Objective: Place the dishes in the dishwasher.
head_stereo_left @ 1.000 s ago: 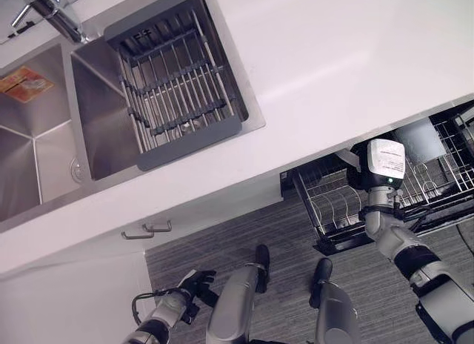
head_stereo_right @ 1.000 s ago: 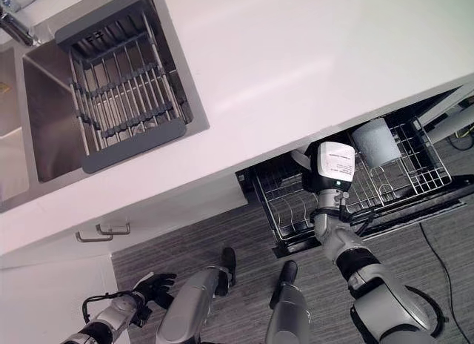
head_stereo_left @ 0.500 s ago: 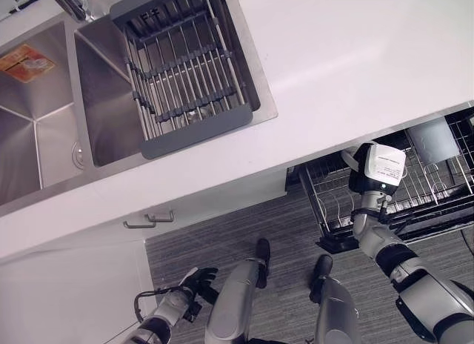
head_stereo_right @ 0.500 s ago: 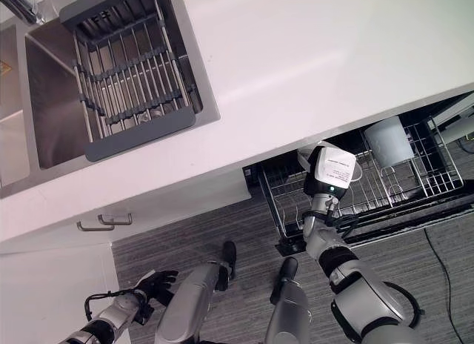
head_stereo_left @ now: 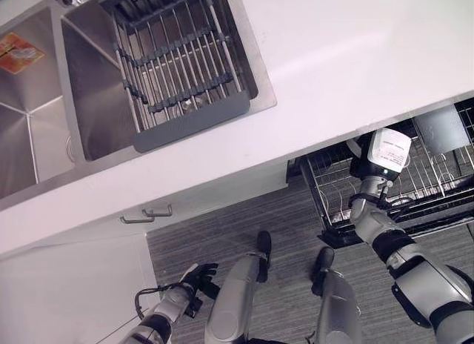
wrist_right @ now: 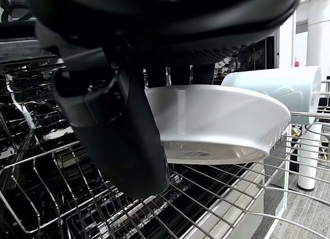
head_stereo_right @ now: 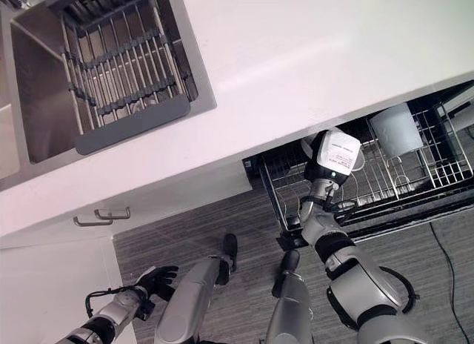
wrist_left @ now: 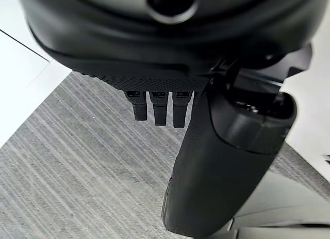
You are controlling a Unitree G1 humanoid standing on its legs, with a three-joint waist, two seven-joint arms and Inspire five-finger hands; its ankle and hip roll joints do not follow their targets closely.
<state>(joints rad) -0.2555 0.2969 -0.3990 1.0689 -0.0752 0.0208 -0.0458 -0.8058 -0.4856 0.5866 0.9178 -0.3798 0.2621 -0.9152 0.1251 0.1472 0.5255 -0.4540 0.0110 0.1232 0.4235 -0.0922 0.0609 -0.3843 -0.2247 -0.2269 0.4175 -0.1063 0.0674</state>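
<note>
My right hand (head_stereo_left: 385, 153) reaches under the counter edge into the pulled-out dishwasher rack (head_stereo_right: 385, 182). It is shut on a white bowl (wrist_right: 216, 120): the thumb (wrist_right: 116, 131) lies over the near rim and the fingers are behind the bowl. The bowl stands on its edge in the rack wires (wrist_right: 103, 198). A pale cup (wrist_right: 281, 87) lies on its side in the rack right behind the bowl, and also shows as the cup (head_stereo_right: 396, 130) in the right eye view. My left hand (head_stereo_left: 194, 279) hangs low over the floor, open, fingers (wrist_left: 157, 107) relaxed.
A white counter (head_stereo_left: 355, 55) overhangs the back of the rack. At the left a steel sink (head_stereo_left: 89, 114) holds a grey drying rack (head_stereo_left: 178, 70). Cabinet handles (head_stereo_left: 146, 214) sit below the counter. Grey striped floor (head_stereo_left: 222, 233) lies in front of the dishwasher.
The whole picture has shifted, so the camera moved. My right hand stays over the rack with the bowl, and the left hand hangs where it was.
</note>
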